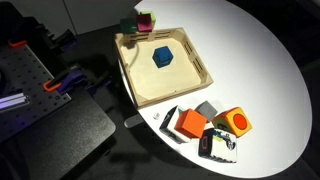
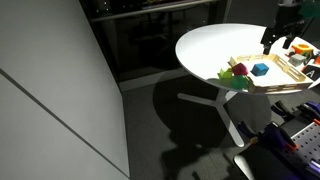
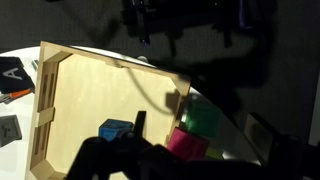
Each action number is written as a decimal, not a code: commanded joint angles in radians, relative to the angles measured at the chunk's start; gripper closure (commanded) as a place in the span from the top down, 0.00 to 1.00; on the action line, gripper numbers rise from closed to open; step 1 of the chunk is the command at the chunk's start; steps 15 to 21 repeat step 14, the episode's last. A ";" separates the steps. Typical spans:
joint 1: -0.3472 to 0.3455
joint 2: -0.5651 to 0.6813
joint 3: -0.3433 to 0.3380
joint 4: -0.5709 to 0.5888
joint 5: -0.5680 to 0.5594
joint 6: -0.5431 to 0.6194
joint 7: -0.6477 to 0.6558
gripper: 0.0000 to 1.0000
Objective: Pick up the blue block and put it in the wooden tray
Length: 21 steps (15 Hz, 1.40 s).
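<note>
Found the blue block (image 1: 163, 57) lying flat on the floor of the wooden tray (image 1: 175, 82), near the tray's middle, clear of every rim and touched by nothing. Judged the placing step done, with the block seated low behind the raised rim and unlikely to slide off. Judged only a straight lift away from the tray to be outstanding.

Noted a green block (image 3: 205, 118) and a pink block (image 3: 185, 143) just outside one tray corner, on the table (image 1: 260, 70). Took them for bystanders, close enough to the tray to be knocked by a careless retreat. Noted also a cluster of toy boxes (image 1: 205, 125) beyond the opposite tray corner, well apart from the blue block.

Wrist view:
- Showed the tray's inside from above, with the blue block close to the gripper (image 3: 185, 165).
- Gave the fingers (image 3: 90, 160) only as a dark outline — could not tell whether apart or together.
- Showed nothing clamped, the blue block sitting free on the tray floor.

Exterior views:
- Fixed the block against all four rims in an exterior view (image 1: 163, 57) — not possible from the wrist.
- Showed no gripper in that view.
- Showed the dark arm (image 2: 285, 18) held above the tray in an exterior view, too small for the fingers to be read.
</note>
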 commanded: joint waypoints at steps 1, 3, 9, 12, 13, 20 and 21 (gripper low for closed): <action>-0.013 -0.119 0.029 -0.048 -0.012 -0.006 0.007 1.00; -0.014 -0.156 0.043 -0.064 -0.020 0.006 0.017 1.00; -0.012 -0.116 0.047 -0.038 0.001 -0.007 -0.001 1.00; -0.013 -0.110 0.047 -0.038 0.001 -0.007 0.000 1.00; -0.013 -0.109 0.047 -0.038 0.001 -0.007 0.000 1.00; -0.013 -0.109 0.047 -0.038 0.001 -0.007 0.000 1.00; -0.013 -0.109 0.047 -0.038 0.001 -0.007 0.000 1.00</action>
